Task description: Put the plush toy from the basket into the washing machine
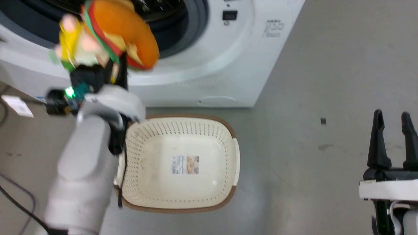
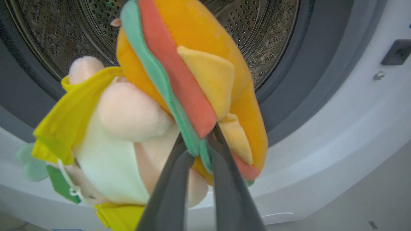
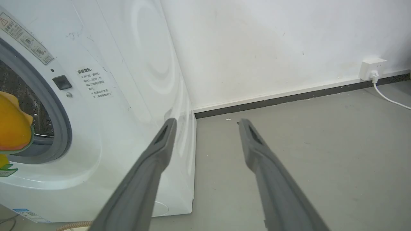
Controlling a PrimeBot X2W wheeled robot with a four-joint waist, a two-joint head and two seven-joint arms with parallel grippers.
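Before washing machine [image 1: 212, 68], plush toy [image 1: 125, 31] aslant

Left arm [image 1: 81, 163] reaches forward and up, pale forearm at lower left of the head view. Left gripper [image 2: 204, 141]: fingers pinched nearly together, clamped on the plush toy [image 2: 192, 64]. Right gripper [image 1: 392, 114] parked at lower right, fingers pointing up, spread well apart, parallel in the right wrist view.

right gripper [image 3: 207, 121] spread, empty | washing machine [image 3: 128, 64] left | plush toy [image 3: 13, 125] at view's left edge
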